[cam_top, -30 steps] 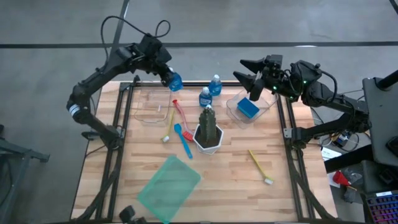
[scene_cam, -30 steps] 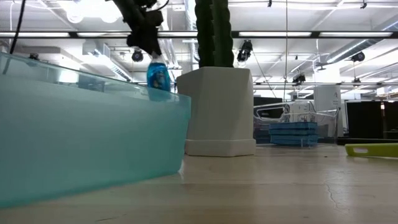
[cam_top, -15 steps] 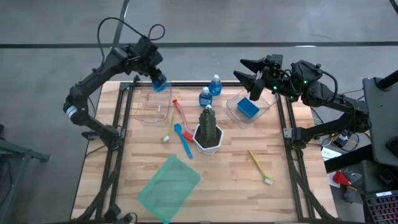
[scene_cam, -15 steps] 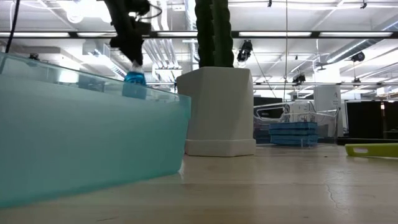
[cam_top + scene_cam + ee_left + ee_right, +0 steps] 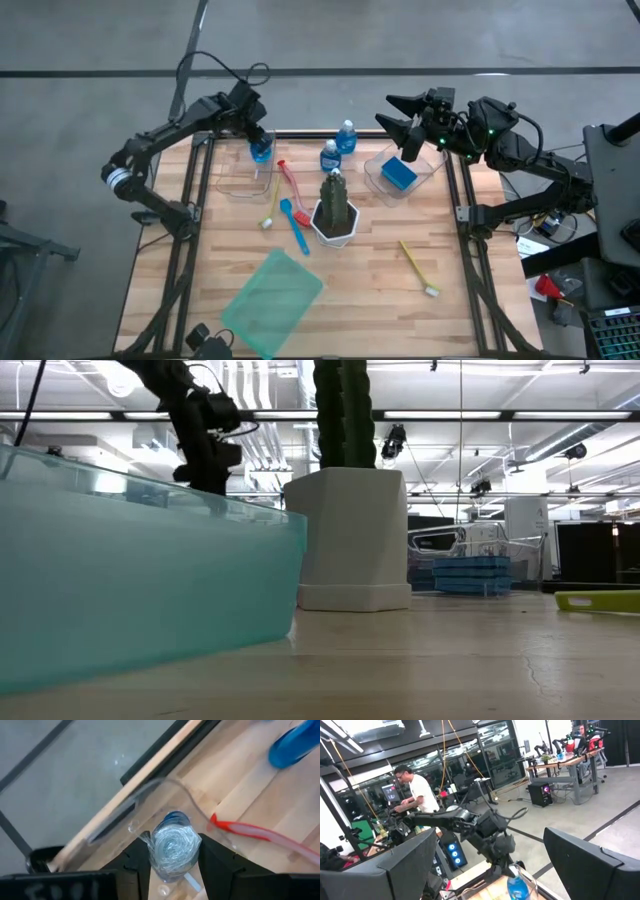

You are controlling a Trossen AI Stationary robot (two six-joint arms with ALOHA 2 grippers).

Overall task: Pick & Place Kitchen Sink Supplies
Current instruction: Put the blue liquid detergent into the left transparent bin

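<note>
Lowered from above the table edge a second ago, a blue bottle (image 5: 172, 845) is now held between the left gripper (image 5: 259, 146) fingers inside the clear bin (image 5: 232, 183); release seems next. The right gripper (image 5: 399, 113) is held wide open above the sponge (image 5: 398, 174).

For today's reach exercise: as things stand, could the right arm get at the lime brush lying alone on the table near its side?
Probably yes. The lime brush lies alone on bare wood on the right arm's side, with nothing over it. The right gripper is open and empty, held above the clear bin at the back, so it would have to swing forward.
</note>
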